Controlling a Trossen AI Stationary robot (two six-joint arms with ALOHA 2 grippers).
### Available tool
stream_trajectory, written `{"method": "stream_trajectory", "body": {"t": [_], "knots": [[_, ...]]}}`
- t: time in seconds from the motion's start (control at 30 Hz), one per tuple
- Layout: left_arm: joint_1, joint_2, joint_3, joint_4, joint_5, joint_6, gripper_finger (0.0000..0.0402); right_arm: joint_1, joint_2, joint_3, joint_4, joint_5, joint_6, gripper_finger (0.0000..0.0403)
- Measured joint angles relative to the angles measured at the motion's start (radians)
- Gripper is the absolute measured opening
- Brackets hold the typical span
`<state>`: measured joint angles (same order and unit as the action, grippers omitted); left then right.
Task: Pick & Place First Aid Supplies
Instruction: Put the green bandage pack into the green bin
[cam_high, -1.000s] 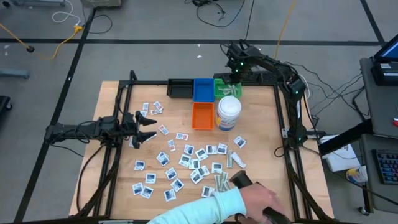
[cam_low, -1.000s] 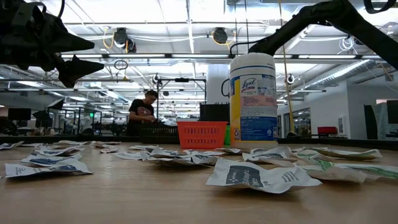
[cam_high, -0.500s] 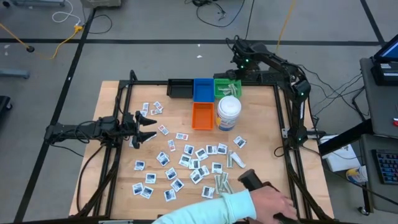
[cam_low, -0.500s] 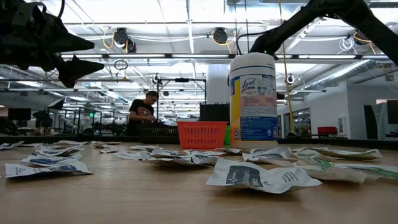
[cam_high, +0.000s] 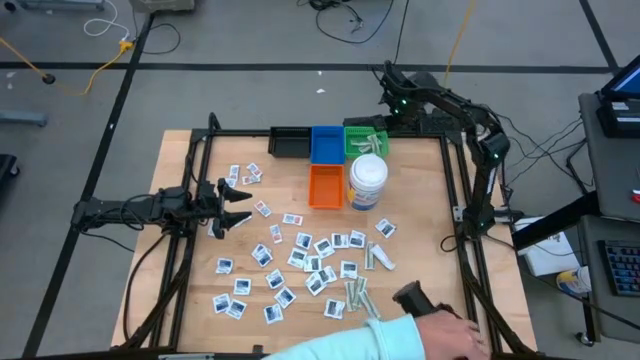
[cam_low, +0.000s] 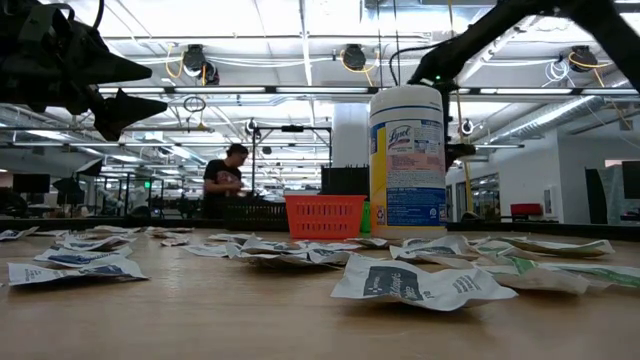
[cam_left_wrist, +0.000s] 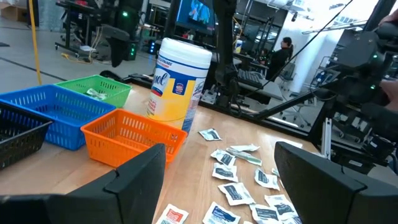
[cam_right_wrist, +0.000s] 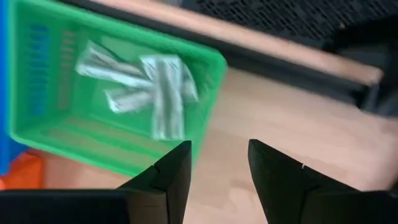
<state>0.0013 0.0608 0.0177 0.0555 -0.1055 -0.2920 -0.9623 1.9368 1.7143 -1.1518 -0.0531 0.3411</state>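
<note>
Retreating from the bins | right gripper (cam_right_wrist: 214, 171): fingers apart, empty, now past the green basket (cam_high: 352, 135) rim | wrapped strips (cam_right_wrist: 155, 84) lie inside: drop done | left gripper (cam_high: 237, 205): open, waiting | packets (cam_high: 310, 262) remain on table (cam_high: 420, 200).

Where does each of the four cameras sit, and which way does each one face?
High view: above the table, looking straight down; shows both arms, the left pincer open, and a person's hand.
Low view: at table-top height, looking level past packets to the Lysol wipes canister.
Left wrist view: on the left arm, looking past its fingers towards the orange basket.
Right wrist view: on the right arm, looking down past its open fingers into the green basket holding wrapped strips.
Shared: the canister shows in the high, low and left wrist views.
</note>
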Motion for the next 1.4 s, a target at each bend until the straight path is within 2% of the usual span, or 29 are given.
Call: {"method": "stream_trajectory", "body": {"t": [0.27,0.53,0.73,0.87,1.0,1.2,1.4], "knots": [[0.0,0.0,0.0,0.0,0.0,0.0,0.0306,0.016,-0.267,-0.358,0.137,0.001,0.099,0.015],[0.0,0.0,0.0,0.0,0.0,0.0,0.0306,0.086,-0.535,-0.672,0.152,0.0,0.201,0.015],[0.0,0.0,0.0,0.0,0.0,0.0,0.0306,0.158,-0.745,-0.854,0.149,-0.001,0.292,0.015],[0.0,0.0,0.0,0.0,0.0,0.0,0.0306,0.212,-0.847,-0.917,0.123,-0.003,0.326,0.015],[0.0,0.0,0.0,0.0,0.0,0.0,0.0306,0.299,-0.889,-0.924,0.068,-0.003,0.314,0.015],[0.0,0.0,0.0,0.0,0.0,0.0,0.0306,0.483,-0.912,-0.924,0.033,-0.053,0.306,0.015],[0.0,0.0,0.0,0.0,0.0,0.0,0.0306,0.72,-0.916,-0.924,0.033,-0.054,0.375,0.015]]}}
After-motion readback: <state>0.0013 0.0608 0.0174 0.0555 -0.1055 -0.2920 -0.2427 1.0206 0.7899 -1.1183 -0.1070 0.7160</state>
